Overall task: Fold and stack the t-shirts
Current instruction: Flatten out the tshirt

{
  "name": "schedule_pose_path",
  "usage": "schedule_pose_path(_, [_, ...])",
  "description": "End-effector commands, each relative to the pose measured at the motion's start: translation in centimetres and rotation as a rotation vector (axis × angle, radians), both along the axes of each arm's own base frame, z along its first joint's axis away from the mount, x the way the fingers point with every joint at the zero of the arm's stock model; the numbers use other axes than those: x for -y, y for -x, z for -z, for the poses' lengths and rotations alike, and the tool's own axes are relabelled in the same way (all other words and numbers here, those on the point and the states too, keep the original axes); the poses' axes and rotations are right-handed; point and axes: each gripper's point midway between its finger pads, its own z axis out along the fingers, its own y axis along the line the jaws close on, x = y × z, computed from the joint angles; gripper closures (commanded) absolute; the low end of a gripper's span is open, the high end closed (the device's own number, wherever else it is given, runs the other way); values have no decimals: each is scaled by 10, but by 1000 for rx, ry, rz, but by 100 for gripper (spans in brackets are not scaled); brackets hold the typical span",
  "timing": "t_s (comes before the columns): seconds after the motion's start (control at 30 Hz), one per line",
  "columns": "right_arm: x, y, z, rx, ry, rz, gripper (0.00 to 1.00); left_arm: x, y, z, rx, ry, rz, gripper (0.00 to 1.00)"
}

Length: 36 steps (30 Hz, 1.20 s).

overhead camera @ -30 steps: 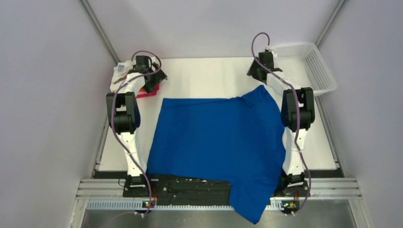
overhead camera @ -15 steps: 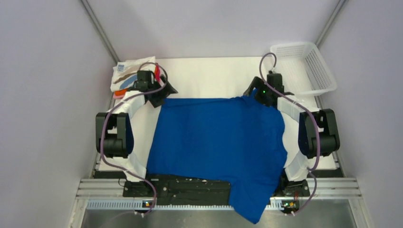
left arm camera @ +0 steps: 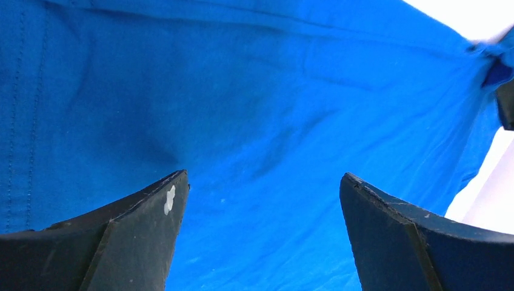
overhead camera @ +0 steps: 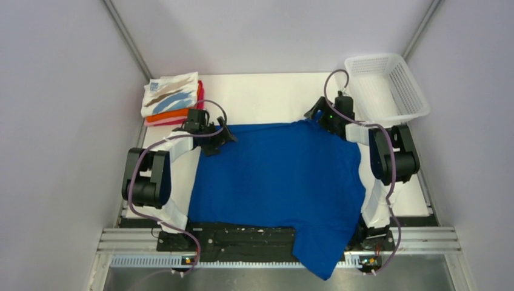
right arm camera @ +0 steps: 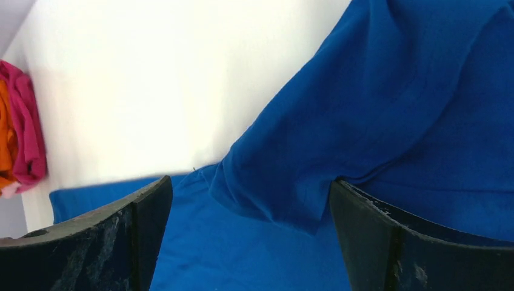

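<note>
A royal-blue t-shirt [overhead camera: 279, 182] lies spread across the table, its near corner hanging over the front rail. No lettering shows. My left gripper [overhead camera: 219, 140] is open, low over the shirt's far left corner; in the left wrist view [left arm camera: 263, 182] only blue cloth [left arm camera: 254, 109] lies between its fingers. My right gripper [overhead camera: 319, 116] is open over the far right corner, where a folded-over flap [right arm camera: 339, 139] sits between its fingers in the right wrist view [right arm camera: 251, 188]. A folded stack with the white brush-stroke tee [overhead camera: 171, 94] on top of orange and magenta ones [overhead camera: 173, 115] sits at the far left.
A white plastic mesh basket [overhead camera: 388, 85] stands at the far right corner, close to my right arm. Grey walls close in both sides. The black front rail [overhead camera: 242, 239] runs along the near edge. Bare white table [overhead camera: 267, 97] lies beyond the shirt.
Both arms have swung down from the far corners onto the blue shirt's far edge. The left one moved off the folded stack, the right one away from the basket. The shirt's far right corner shifted slightly.
</note>
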Motion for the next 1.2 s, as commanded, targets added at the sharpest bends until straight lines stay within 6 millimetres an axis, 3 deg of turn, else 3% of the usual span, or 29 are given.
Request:
schedule_pose_path(0.0, [-13, -47, -22, 143, -34, 19, 1, -6, -2, 17, 1, -36, -4, 1])
schedule_pose_path(0.2, [-31, -127, -41, 286, -24, 33, 1, -13, -4, 22, -7, -79, -21, 1])
schedule_pose_path(0.3, [-46, -170, -79, 400, -97, 25, 1, -17, -10, 18, 2, -100, -30, 1])
schedule_pose_path(0.4, [-56, -195, -116, 488, -121, 18, 1, -21, -14, 12, 13, -126, -40, 1])
schedule_pose_path(0.5, [-60, -205, -129, 484, -85, -11, 1, -25, -20, 2, 40, -150, -44, 1])
schedule_pose_path(0.57, [-57, -195, -140, 474, -28, -39, 1, -28, -25, -6, 67, -166, -55, 1])
schedule_pose_path(0.67, [-47, -160, -141, 433, 59, -68, 1, -28, -35, -17, 109, -166, -69, 1])
schedule_pose_path(0.73, [-36, -125, -131, 370, 108, -73, 1, -26, -45, -22, 137, -152, -76, 1])
schedule_pose_path(0.8, [-28, -88, -111, 295, 154, -82, 1, -24, -57, -24, 153, -144, -87, 1])
schedule_pose_path(0.83, [-23, -64, -89, 230, 174, -88, 1, -24, -64, -20, 147, -141, -94, 1])
schedule_pose_path(0.97, [-12, 2, -55, 108, 176, -93, 1, -27, -102, -14, 193, -168, -133, 1])
schedule_pose_path(1.07, [2, 37, -47, 74, 195, -59, 1, -37, -128, -1, 164, -237, -166, 1])
schedule_pose_path(1.17, [17, 59, -54, 68, 232, -25, 1, -50, -151, 7, 147, -320, -194, 1])
